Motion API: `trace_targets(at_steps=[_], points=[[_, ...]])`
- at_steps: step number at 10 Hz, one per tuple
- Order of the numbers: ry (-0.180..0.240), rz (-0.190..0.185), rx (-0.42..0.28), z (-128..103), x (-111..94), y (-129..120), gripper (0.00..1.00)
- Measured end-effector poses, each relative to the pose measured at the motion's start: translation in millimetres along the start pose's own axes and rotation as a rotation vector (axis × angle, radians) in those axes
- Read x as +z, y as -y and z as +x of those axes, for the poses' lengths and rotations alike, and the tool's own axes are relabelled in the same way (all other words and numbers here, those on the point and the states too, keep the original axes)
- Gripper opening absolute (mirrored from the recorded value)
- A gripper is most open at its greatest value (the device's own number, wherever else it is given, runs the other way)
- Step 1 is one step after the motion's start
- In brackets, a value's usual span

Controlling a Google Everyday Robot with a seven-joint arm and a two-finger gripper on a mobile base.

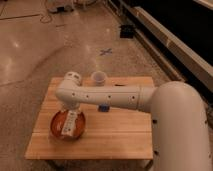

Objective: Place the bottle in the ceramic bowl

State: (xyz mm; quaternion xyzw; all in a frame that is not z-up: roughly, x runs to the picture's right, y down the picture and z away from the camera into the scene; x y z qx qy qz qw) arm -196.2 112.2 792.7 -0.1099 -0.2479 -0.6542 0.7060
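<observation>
The white arm (125, 97) reaches left across the wooden table (115, 135), past a small cup (98, 77) and a blue object (103, 108), and puts the gripper (69, 120) right over the bowl (56, 126) at the table's front left. The bottle (70, 124) lies tilted inside the bowl, under the gripper, though whether it is gripped or freed I cannot tell. This looks like the release step, so the next move calls for letting go cleanly and lifting straight up without dragging the bottle out.

The bowl (67, 125) sits on the bench (115, 137) near its front-left corner, with the bottle (70, 124) lying in it. The hand (70, 111) hangs over the bowl's back rim. A cup (98, 78) stands at the bench's back edge, behind the arm (107, 95).
</observation>
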Motion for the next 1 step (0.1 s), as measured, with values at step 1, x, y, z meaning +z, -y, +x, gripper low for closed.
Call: trace_targets(at_steps=[1], points=[[-0.009,0.003,0.004,4.1,-3.4,-1.1,0.70]])
